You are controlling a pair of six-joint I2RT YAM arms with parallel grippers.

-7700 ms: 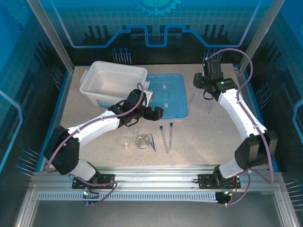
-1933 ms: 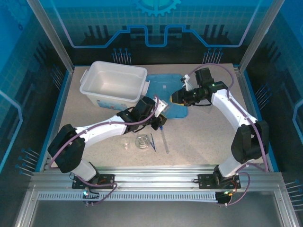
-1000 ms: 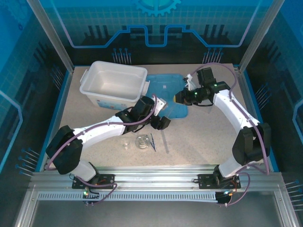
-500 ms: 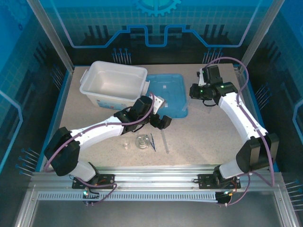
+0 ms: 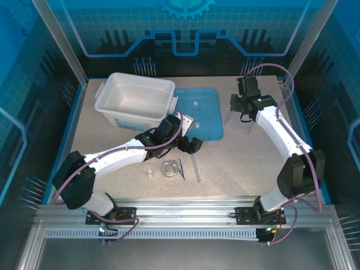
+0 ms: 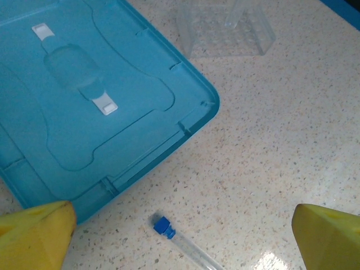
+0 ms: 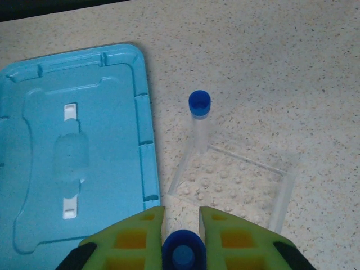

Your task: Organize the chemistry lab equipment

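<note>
My right gripper (image 7: 181,243) is shut on a blue-capped tube (image 7: 183,253) held upright just above the near edge of the clear rack (image 7: 230,180). A second capped tube (image 7: 199,107) stands in the rack's far corner. In the top view the right gripper (image 5: 238,108) hovers over the rack (image 5: 239,122). My left gripper (image 6: 180,247) is wide open, its yellow fingertips (image 6: 34,233) far apart above another tube (image 6: 164,226) lying on the table. A small beaker (image 5: 149,170), the flask (image 5: 167,169) and the tweezers (image 5: 181,169) lie near the front, below the left gripper (image 5: 190,145).
The light-blue lid (image 5: 197,112) lies flat between both grippers, its corner close to the lying tube. The white bin (image 5: 135,101) stands at the back left. Metal frame posts and blue walls bound the table.
My right arm has swung back and to the right, carrying its tube from over the lid's edge to above the rack. The left arm has barely moved.
</note>
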